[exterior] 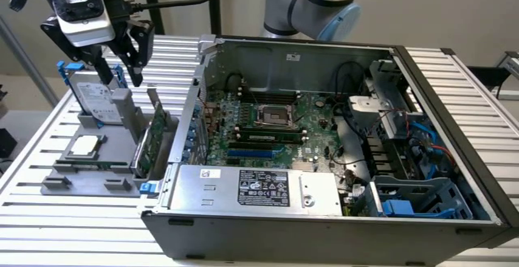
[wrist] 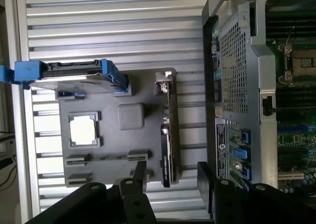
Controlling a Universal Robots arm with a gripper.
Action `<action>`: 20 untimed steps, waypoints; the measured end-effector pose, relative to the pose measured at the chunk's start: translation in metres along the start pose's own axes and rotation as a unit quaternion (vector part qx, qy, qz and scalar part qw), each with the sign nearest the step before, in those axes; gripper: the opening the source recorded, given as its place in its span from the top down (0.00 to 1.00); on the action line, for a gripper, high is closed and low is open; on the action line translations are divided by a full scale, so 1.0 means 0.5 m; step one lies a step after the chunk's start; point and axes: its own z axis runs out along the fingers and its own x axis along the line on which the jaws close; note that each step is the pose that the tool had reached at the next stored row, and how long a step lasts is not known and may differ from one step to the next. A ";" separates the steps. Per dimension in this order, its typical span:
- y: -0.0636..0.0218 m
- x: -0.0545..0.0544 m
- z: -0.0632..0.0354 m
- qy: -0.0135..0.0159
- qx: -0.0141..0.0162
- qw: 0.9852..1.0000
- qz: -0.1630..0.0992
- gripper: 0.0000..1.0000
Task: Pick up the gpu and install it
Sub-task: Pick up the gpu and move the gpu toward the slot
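here the gripper [wrist: 172,173] hangs over the tray [wrist: 98,110] with its fingers [wrist: 139,177] spread wide and nothing between them. in the wrist view the gap between the two fingers lines up with one end of the gpu [wrist: 169,135], which reads as a line-up for a pinch across the card's thin sides. in the exterior view the gripper [exterior: 119,66] is above the tray [exterior: 89,185] and apart from everything on it, so no grasp has been made.

the gpu [exterior: 152,140] stands on its long edge in a slot along the tray edge that faces the case [exterior: 324,230]. my guess is that it is held upright so its top edge sits free for fingers coming from above, and close to the case to keep the carry short.

the cpu [exterior: 85,147] lies flat in a pocket mid-tray, well apart from the card. the drive [exterior: 93,100] in its blue frame stands upright at the far end of the tray, in a slot of its own.

the tray rests on the slatted table [exterior: 48,230], just beside the case. the case lies open on its side with the motherboard [exterior: 276,127] facing up, which leaves the slots open to a straight drop. the install has not begun.
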 end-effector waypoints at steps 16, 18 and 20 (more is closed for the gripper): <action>-0.003 0.002 0.058 0.000 0.000 1.000 0.000 0.46; -0.003 0.002 0.065 0.000 0.000 1.000 0.000 0.46; -0.003 0.002 0.072 0.000 0.000 1.000 0.000 0.46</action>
